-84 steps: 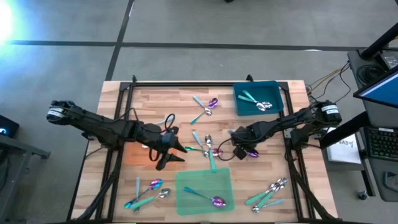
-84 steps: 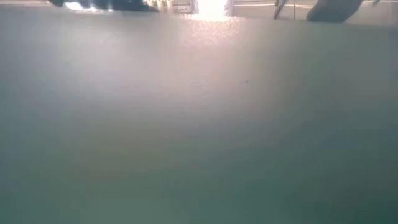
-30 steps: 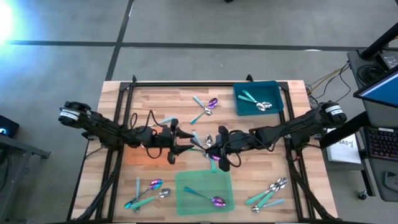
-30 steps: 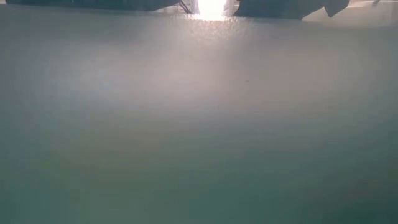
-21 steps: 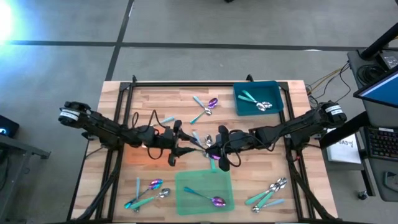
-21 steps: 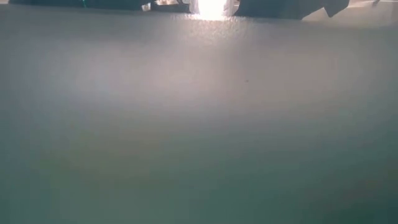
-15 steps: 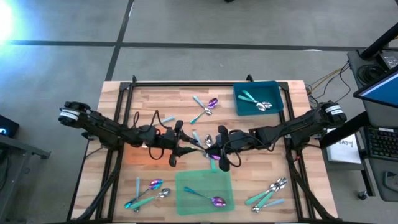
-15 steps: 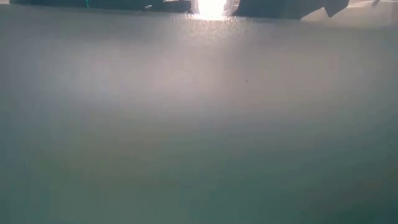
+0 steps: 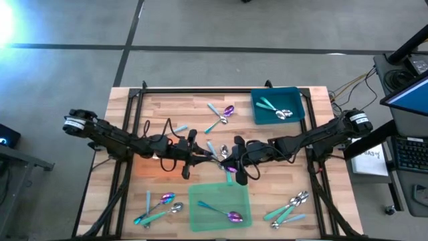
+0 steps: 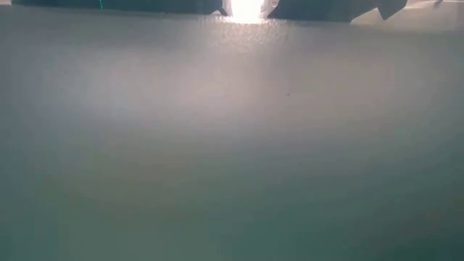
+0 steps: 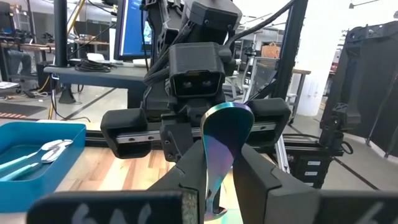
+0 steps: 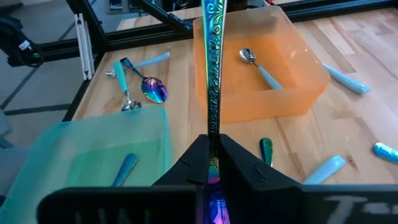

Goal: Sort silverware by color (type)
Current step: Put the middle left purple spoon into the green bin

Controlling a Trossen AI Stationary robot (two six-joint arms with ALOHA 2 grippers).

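- The left gripper (image 9: 200, 158) is reaching toward 3 o'clock at table centre, fingers (image 11: 261, 177) pinching shut.
- The right gripper (image 9: 231, 163) is reaching toward 9 o'clock, facing it, fingers (image 12: 239, 163) starting to open.

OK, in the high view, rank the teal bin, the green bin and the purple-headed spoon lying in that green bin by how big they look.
1. Green bin, largest.
2. Teal bin, somewhat smaller.
3. Purple-headed spoon lying in the green bin, by far the smallest.
All lie at table level, so nearness hardly skews this.
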